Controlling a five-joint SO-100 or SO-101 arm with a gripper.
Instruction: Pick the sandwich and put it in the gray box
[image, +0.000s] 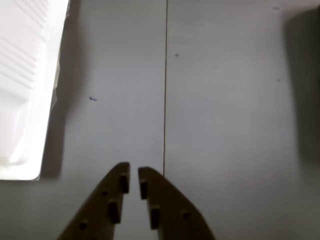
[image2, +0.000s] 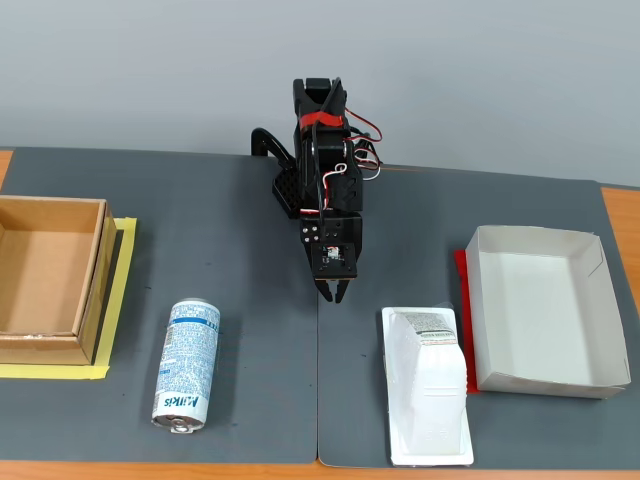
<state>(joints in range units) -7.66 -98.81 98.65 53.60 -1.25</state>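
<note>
Gripper (image2: 333, 293): hanging over bare mat, fingers nearly together with only a slit between, holding nothing.
Sandwich (image2: 429, 385): lying flat on the mat, off to the side of the fingertips and a bit beyond them; in the wrist view at the left edge (image: 22, 85), apart from both fingers.
Gray box (image2: 540, 310): just past the sandwich, further from the fingers, almost touching its rim.
Can (image2: 186, 365): on the opposite side, well apart.
Brown box (image2: 48, 280): beyond the can.
Risk: descending with fingers this narrow would likely push the pack instead of straddling it.
Risk: slick, tapered plastic may slip from a pinch, or tilt and catch the box wall.
</note>
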